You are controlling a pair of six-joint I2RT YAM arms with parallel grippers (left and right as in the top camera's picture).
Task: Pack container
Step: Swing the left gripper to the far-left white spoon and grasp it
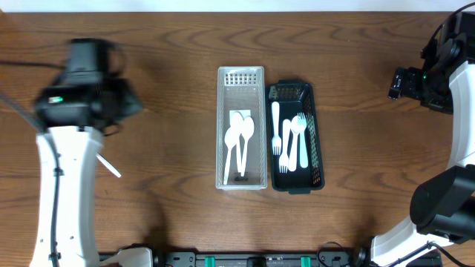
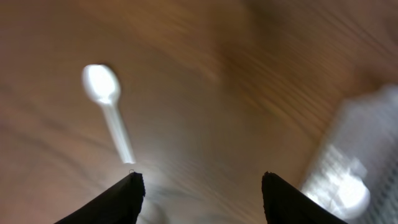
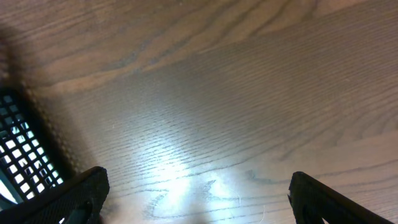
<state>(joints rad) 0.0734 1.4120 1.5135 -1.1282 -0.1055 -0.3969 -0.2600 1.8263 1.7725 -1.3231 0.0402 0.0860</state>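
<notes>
- The clear tray (image 1: 220,111) is taken as the landmark. It is set at the middle of the wooden worktop (image 1: 163,111), long side running away from the arm bases.
- White spoons (image 1: 239,137) are seen lying inside the clear tray, bowls toward its far end, handles toward its near end.
- A black tray (image 1: 319,148) is placed just right of the clear tray, side by side with it. Whether the walls touch cannot be told.
- White forks (image 1: 280,144) are seen in the black tray, lengthwise, with another white utensil beside them.
- A loose spoon (image 2: 102,86) is found on bare wood well left of the clear tray, outside both trays. From overhead only part of it (image 1: 110,165) is shown; the rest is hidden under the left arm (image 1: 67,178).
- Left gripper (image 2: 200,186): the jaws are spread wide and nothing is held between them. The loose spoon's handle end is seen close ahead of one tip. There is no contact, though the left wrist view is blurred. The clear tray (image 2: 360,143) is made out as a pale smear to one side.
- Right gripper (image 3: 198,186): it is positioned well right of the clear tray, beyond the black tray. The jaws are spread wide and nothing is gripped; only bare wood is seen between the tips. A corner of the black tray (image 3: 15,149) is caught at the edge of the right wrist view.
</notes>
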